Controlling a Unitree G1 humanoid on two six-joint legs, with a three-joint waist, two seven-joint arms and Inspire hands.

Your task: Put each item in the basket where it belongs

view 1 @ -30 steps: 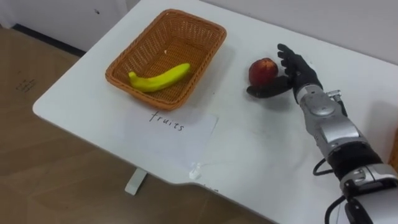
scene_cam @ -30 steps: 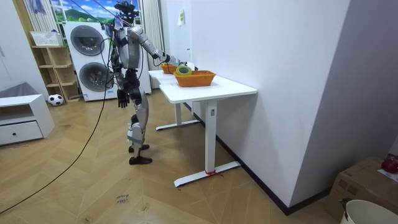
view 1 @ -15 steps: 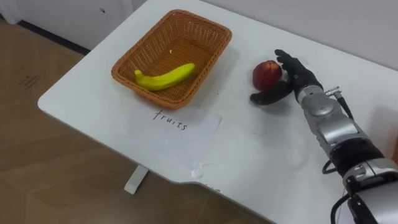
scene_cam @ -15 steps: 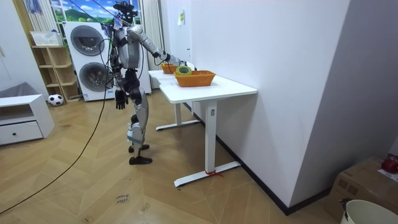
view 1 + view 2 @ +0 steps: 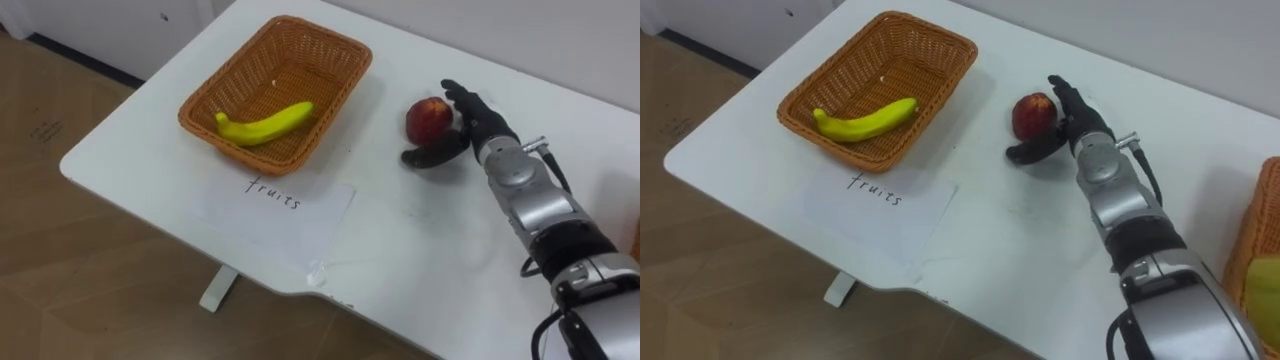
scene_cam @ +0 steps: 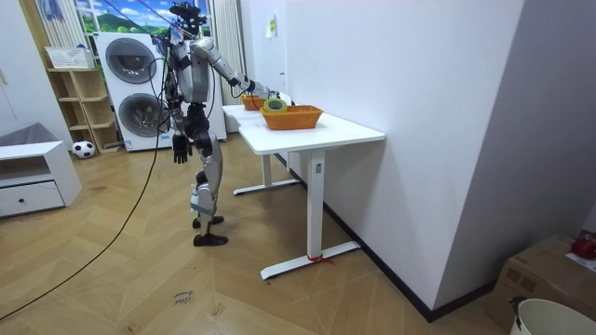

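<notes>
Wicker basket (image 5: 300, 55) holds a banana (image 5: 265, 123), its long axis diagonal. Right of the basket, the apple (image 5: 428, 118) rests on the table (image 5: 400, 230). It is round, without a long axis, and probably firm, smooth and light; grasp it around its middle. The right hand (image 5: 478, 122) is spread, flanking the apple. The left hand (image 6: 179, 147) hangs low, state indiscernible.

Two washing machines (image 6: 130, 60) stand stacked behind me beside an open wooden shelf (image 6: 79, 98). Herringbone wood floor (image 6: 140, 279) runs beneath my white table (image 6: 326, 135), set against a plain white wall (image 6: 391, 65).
</notes>
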